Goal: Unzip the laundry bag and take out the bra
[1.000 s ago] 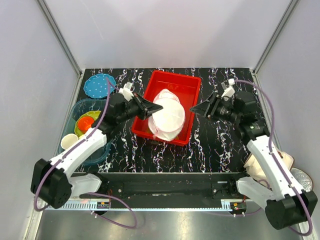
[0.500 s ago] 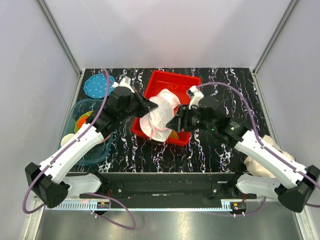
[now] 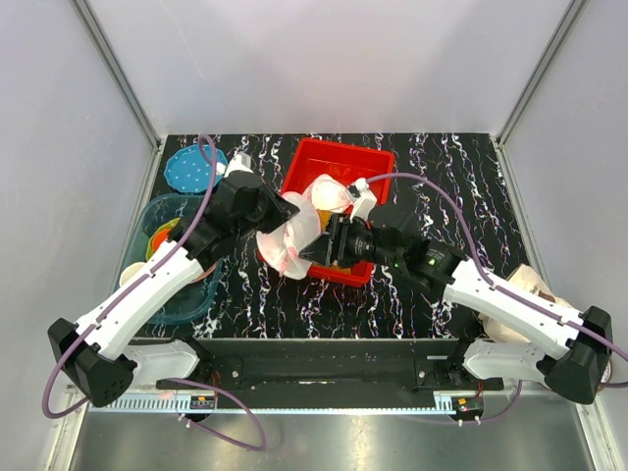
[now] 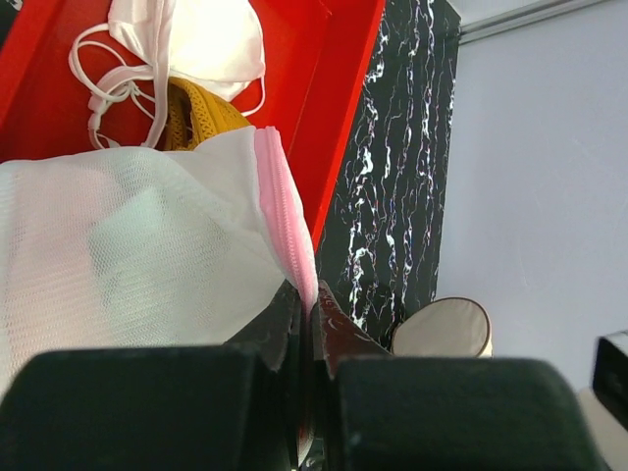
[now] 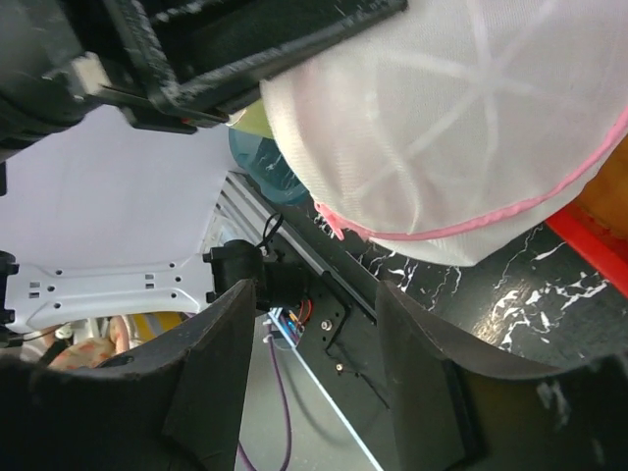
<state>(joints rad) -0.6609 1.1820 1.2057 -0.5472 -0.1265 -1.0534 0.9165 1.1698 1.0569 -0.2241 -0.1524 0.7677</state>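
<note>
The laundry bag (image 3: pixel 292 237), white mesh with pink zipper edging, hangs over the red tray's (image 3: pixel 368 162) near-left corner. My left gripper (image 3: pixel 286 210) is shut on its pink edging (image 4: pixel 285 211), the edging pinched between the fingertips (image 4: pixel 306 294). My right gripper (image 3: pixel 312 253) is open just below and right of the bag, touching nothing. In the right wrist view the bag (image 5: pixel 451 128) fills the top, with a small pink tab (image 5: pixel 329 221) above the open jaws (image 5: pixel 316 289). A pale shape shows through the mesh; the bra cannot be made out.
A small white pink-edged piece with thin straps (image 4: pixel 201 39) and a mustard-yellow cloth (image 4: pixel 201 110) lie in the tray. A blue bin (image 3: pixel 147 211) of cups and a blue dotted plate (image 3: pixel 191 167) stand at the left. A beige cloth bag lies at the table's right edge.
My left gripper has lifted the bag out of the tray toward its near-left corner. My right arm has swung left and forward, open, to just under the bag.
</note>
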